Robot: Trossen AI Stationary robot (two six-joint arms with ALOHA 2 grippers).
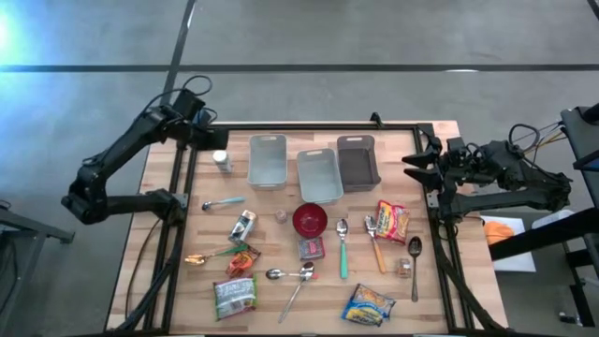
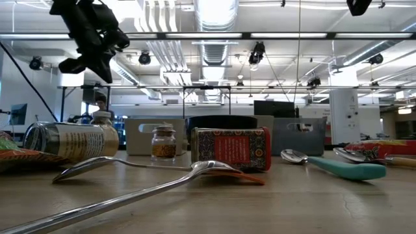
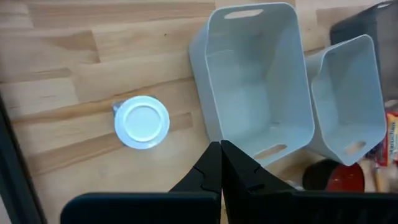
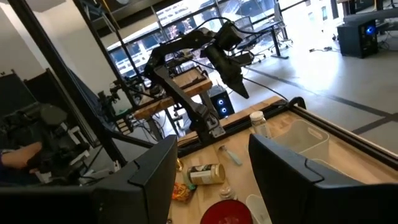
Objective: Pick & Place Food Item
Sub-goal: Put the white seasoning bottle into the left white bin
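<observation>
Wooden counter (image 1: 178, 281) holds the spread: three bins at the far edge — two pale ones (image 1: 268, 159) (image 1: 319, 174) and a dark one (image 1: 357, 159) — with a red bowl (image 1: 310, 220) just in front of them. Food packets lie nearer the front: a green one (image 1: 234, 292), a yellow one (image 1: 368, 304), a red-and-yellow one (image 1: 393, 221). A white-capped jar (image 3: 142, 122) stands beside the first pale bin. The left gripper (image 3: 221, 163) hovers above that jar and bin, clenched with nothing in it. The right gripper (image 1: 412, 167) hangs at the counter's right edge, fingers parted and holding nothing.
</observation>
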